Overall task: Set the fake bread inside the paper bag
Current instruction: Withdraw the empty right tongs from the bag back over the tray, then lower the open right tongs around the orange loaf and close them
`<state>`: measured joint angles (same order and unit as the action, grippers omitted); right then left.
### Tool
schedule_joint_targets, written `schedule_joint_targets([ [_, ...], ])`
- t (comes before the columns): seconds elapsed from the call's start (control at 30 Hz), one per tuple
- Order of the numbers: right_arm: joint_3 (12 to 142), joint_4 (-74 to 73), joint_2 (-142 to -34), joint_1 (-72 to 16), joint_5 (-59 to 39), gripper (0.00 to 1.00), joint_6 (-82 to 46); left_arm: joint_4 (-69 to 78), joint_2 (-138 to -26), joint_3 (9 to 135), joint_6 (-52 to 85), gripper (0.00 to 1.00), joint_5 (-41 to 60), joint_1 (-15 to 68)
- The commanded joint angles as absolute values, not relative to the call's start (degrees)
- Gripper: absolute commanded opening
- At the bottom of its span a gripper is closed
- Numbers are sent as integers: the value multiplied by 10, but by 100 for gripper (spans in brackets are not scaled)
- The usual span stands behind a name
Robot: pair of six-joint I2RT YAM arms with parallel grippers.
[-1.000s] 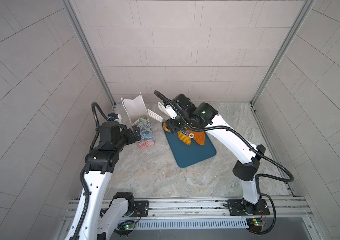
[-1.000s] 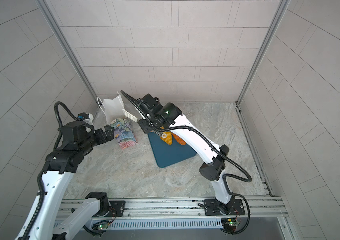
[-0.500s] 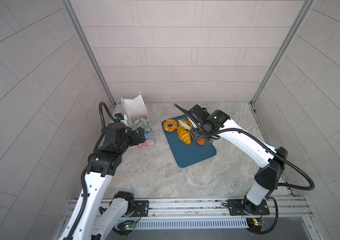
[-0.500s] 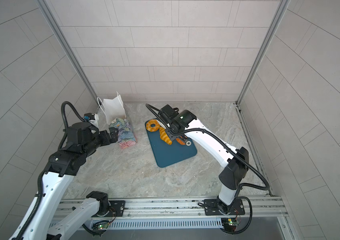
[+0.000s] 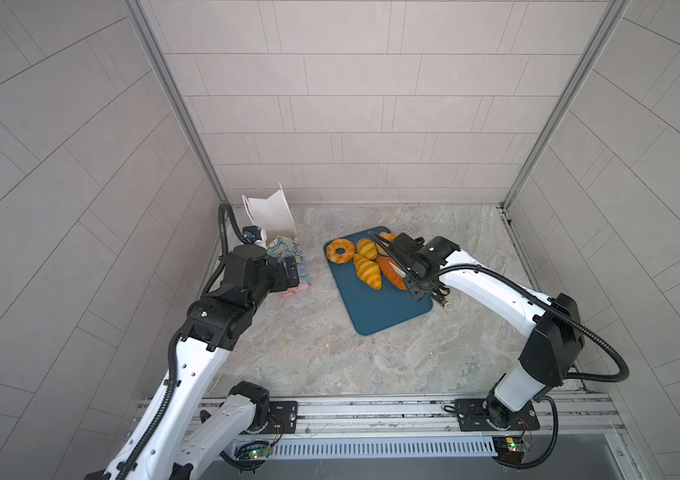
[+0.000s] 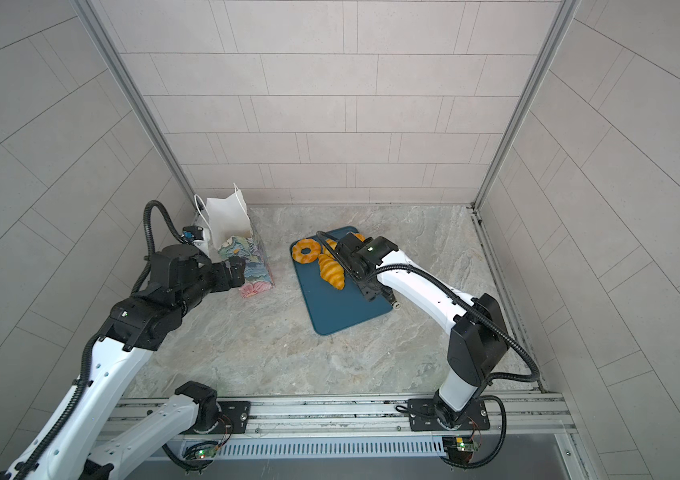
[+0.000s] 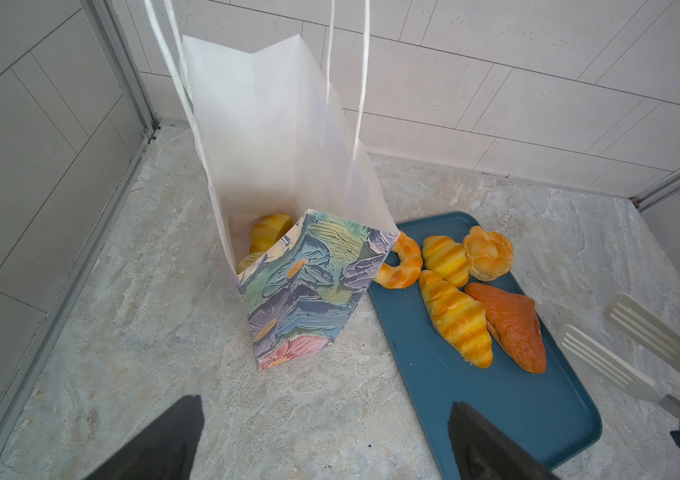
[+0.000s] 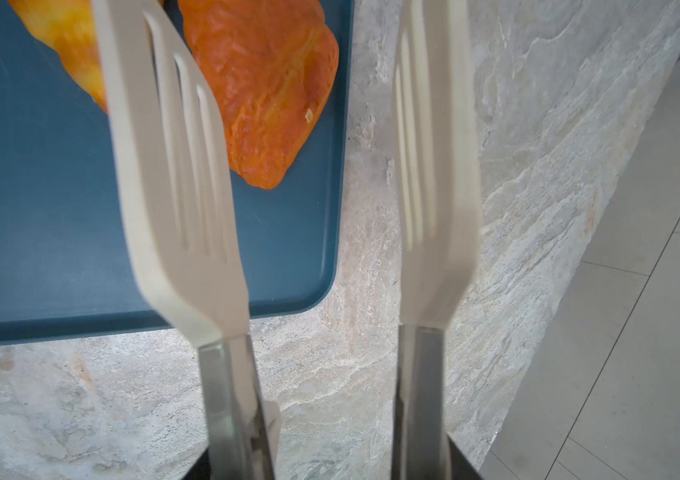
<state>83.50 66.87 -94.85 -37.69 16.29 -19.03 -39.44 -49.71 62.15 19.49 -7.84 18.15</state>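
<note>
The paper bag [image 5: 286, 250] [image 6: 249, 257] [image 7: 305, 291] stands open at the back left, and fake bread [image 7: 269, 230] shows inside it. Several more pieces lie on the teal tray [image 5: 384, 307] [image 7: 496, 407] [image 8: 39, 208]: a ring [image 5: 340, 250], a striped croissant [image 5: 367, 271] and an orange-brown piece [image 7: 512, 328] [image 8: 263, 83]. My left gripper [image 5: 292, 274] [image 7: 323, 415] is open, low beside the bag's front. My right gripper [image 5: 421, 286] [image 8: 330, 465] is shut on white slotted tongs [image 8: 172, 166]. Their blades are spread, empty, by the orange-brown piece.
The bag sits close to the back left corner post [image 5: 205, 166] and wall. The tray's right edge [image 8: 340, 187] lies under the tongs. Bare marble floor [image 5: 309, 340] spreads in front of the tray and bag.
My right arm has swung the tongs away from the bag's mouth, back over the tray's right side. The left gripper has edged closer to the bag.
</note>
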Motion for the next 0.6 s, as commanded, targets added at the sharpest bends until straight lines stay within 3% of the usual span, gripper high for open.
schedule_joint_targets([
  [0.0,812,661,-956,-377,166,57,-230,-386,-493,613,196,100,-98,184],
  [0.57,785,632,-1008,-406,158,61,-290,-383,-493,599,184,100,-106,184],
])
